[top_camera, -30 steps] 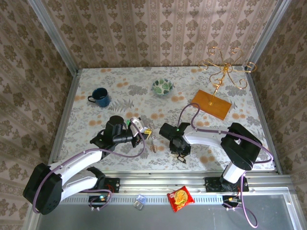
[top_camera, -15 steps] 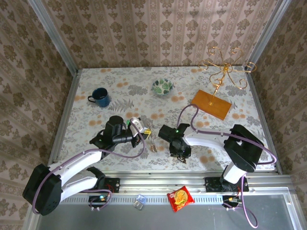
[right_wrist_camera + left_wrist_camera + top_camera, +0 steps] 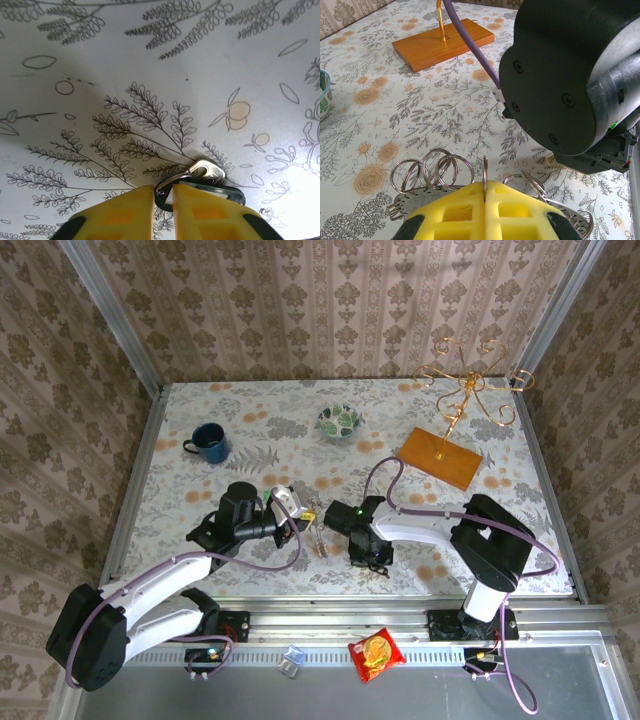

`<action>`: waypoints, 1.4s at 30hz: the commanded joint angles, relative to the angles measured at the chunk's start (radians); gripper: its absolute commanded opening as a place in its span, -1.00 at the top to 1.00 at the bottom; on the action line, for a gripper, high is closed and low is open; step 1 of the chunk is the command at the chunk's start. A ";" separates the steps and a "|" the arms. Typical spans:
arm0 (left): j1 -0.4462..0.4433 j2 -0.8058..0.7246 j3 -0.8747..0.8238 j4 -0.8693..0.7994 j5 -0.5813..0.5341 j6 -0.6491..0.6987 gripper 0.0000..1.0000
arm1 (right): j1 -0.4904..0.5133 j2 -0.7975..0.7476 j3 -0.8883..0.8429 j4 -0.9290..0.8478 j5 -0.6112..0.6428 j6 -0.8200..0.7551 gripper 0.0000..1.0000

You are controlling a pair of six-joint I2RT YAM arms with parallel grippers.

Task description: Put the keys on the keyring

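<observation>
In the left wrist view, my left gripper [image 3: 485, 183] is shut on a thin silver split ring [image 3: 484, 171] that stands on edge. It belongs to the keys [image 3: 409, 204], a bunch of silver keys and several loose rings lying under the yellow fingers [image 3: 450, 212]. From above, the keys [image 3: 316, 528] hang at the left gripper [image 3: 303, 508]. My right gripper [image 3: 163, 191] presses down on the table, its fingers closing on the end of the keyring [image 3: 220, 193]. The keyring is a dark oval loop with a silver clip [image 3: 207, 172]. The right gripper [image 3: 375, 562] sits close to the right of the keys.
The right arm's black wrist housing [image 3: 570, 75] looms just beyond the keys. A blue mug [image 3: 209, 442], a patterned bowl [image 3: 341, 421] and a wooden base with a gold stand [image 3: 441, 456] sit farther back. A red snack packet [image 3: 376, 653] lies on the rail in front.
The right arm's wrist has shifted a little to the left, toward the keys. The left gripper has held the keys nearly still.
</observation>
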 commanded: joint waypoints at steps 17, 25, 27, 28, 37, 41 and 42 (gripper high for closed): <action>-0.008 -0.021 0.023 -0.005 -0.006 0.024 1.00 | -0.051 0.004 0.067 -0.063 0.075 -0.152 1.00; -0.008 -0.027 0.022 -0.007 -0.005 0.025 1.00 | -0.061 -0.038 -0.010 -0.035 0.029 -0.144 0.54; -0.008 -0.028 0.022 -0.010 -0.005 0.025 1.00 | -0.061 -0.049 -0.030 -0.031 0.011 -0.154 0.49; -0.009 -0.030 0.023 -0.013 -0.005 0.026 1.00 | -0.061 -0.057 -0.041 -0.027 -0.004 -0.156 0.46; -0.010 -0.036 0.023 -0.016 -0.011 0.023 1.00 | -0.028 -0.098 -0.124 -0.021 -0.085 -0.156 0.28; -0.011 -0.034 0.026 -0.017 -0.012 0.022 1.00 | -0.022 -0.064 -0.120 0.014 -0.094 -0.151 0.28; -0.011 -0.034 0.026 -0.017 -0.011 0.022 1.00 | -0.022 -0.052 -0.115 0.025 -0.095 -0.149 0.29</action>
